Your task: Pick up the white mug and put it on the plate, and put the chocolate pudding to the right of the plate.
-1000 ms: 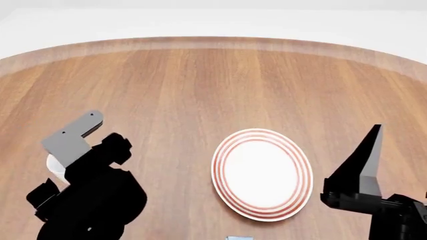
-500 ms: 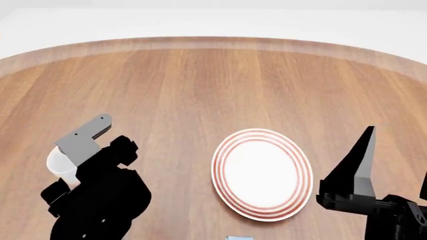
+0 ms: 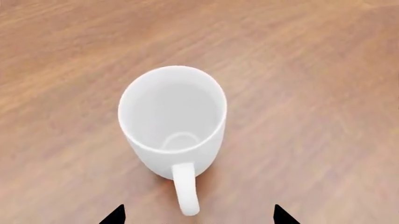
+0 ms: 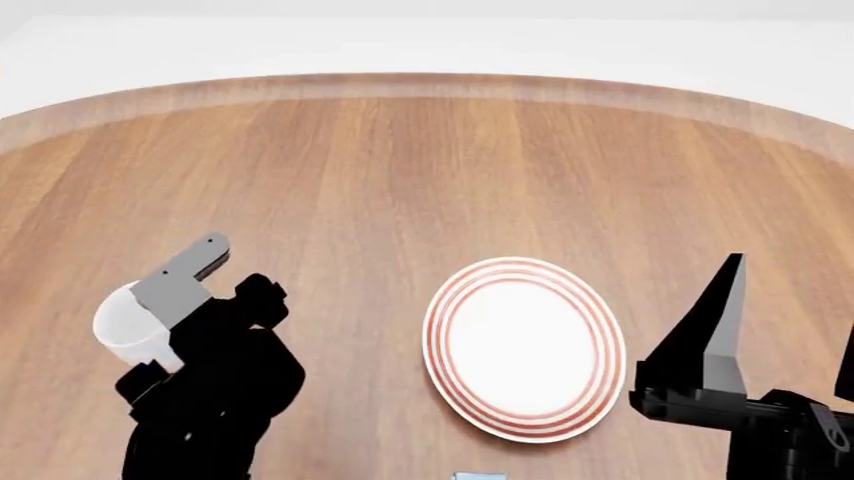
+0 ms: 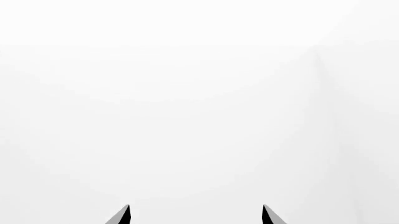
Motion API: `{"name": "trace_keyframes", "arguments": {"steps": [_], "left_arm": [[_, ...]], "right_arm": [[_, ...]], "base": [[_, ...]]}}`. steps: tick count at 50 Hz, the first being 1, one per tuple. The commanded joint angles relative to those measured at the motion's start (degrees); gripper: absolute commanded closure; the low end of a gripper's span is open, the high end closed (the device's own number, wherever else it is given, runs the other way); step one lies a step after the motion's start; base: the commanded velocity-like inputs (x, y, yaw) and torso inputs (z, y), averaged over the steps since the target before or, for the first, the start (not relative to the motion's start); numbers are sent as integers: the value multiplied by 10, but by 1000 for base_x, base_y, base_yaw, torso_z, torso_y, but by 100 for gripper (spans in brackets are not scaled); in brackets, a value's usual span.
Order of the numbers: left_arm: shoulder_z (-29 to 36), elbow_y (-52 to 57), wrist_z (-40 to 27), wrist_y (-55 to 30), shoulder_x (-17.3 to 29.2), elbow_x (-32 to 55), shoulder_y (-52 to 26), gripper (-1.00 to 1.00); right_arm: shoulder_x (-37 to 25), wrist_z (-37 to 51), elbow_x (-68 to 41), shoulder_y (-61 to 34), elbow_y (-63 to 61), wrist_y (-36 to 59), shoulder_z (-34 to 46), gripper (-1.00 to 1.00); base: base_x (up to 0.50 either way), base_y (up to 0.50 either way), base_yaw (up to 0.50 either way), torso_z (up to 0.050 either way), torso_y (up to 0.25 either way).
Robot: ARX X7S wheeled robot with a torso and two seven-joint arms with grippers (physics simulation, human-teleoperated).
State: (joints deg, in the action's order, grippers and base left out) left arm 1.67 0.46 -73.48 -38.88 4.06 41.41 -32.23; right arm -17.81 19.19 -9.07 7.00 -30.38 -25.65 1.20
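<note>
Table (image 4: 400,170): round, brown wood grain, pale edge band along the far side; white floor beyond it.

Mug (image 3: 173,119): white, upright on the wood at the table's left side, empty, mouth up. Its loop handle points back toward the left wrist camera. In the head view the mug (image 4: 127,325) is half hidden behind the left arm; only its left wall and rim show. Bare wood lies all round it in the wrist view.

Left gripper (image 3: 194,217): above and just behind the mug. Two dark fingertips (image 3: 115,215) show at the picture's edge, spread wider than the mug body, the handle between them; jaws parted, nothing held. In the head view the grey wrist-camera housing covers part of the mug.

Plate (image 4: 523,348): white with red rings at the rim, flat on the table right of centre, nothing on it. Well apart from the mug, with the left arm's black bulk between them.

Pudding (image 4: 478,476): only a pale blue sliver shows at the head view's lower edge, just nearer than the plate; too little to read.

Right gripper (image 5: 194,217): right of the plate, raised and pointing up. Its wrist view shows two tips set apart against blank white; jaws parted, empty.
</note>
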Motion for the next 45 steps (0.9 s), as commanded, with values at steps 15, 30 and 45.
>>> {"name": "trace_keyframes", "arguments": {"steps": [15, 30, 45], "left_arm": [[-23, -80, 53, 70, 2, 18, -8, -100], [-21, -105, 63, 91, 12, 21, -3, -100], [-4, -147, 91, 110, 19, 13, -20, -100]], "right_arm": [[6, -9, 9, 0, 3, -2, -7, -100], [2, -4, 8, -1, 4, -2, -9, -100], [0, -1, 7, -2, 4, -1, -7, -100]], "base": [[0, 0, 0, 0, 0], [0, 0, 0, 0, 0], [0, 0, 0, 0, 0]]}}
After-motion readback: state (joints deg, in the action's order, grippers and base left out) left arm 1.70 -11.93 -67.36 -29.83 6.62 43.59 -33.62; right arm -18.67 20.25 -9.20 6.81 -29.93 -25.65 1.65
